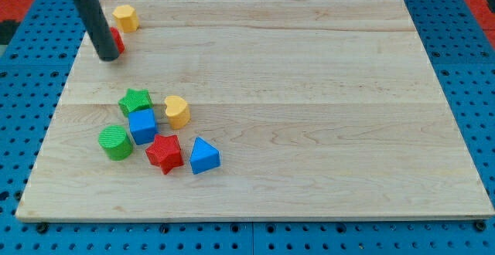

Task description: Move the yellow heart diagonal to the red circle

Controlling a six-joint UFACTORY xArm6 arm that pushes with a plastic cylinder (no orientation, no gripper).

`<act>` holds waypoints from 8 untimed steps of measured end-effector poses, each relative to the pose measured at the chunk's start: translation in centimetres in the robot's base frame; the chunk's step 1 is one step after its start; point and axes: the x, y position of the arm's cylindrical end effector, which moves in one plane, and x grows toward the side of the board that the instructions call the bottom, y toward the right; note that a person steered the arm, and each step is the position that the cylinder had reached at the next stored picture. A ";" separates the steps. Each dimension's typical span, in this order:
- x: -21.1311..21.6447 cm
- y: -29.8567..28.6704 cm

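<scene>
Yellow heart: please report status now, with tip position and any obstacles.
My tip at the view's upper left, against the red circle. Yellow heart far below, untouched. Green star and blue cube beside the heart.

We see an evenly, brightly lit wooden board, with soft diffuse light and no harsh glare. Blocks cast only faint, short shadows; the blue triangular block shows one at its base. The dark rod appears slightly blurred; edges elsewhere stay reasonably sharp.
</scene>
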 end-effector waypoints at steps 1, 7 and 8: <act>-2.7 0.9; 15.1 12.2; 15.1 10.9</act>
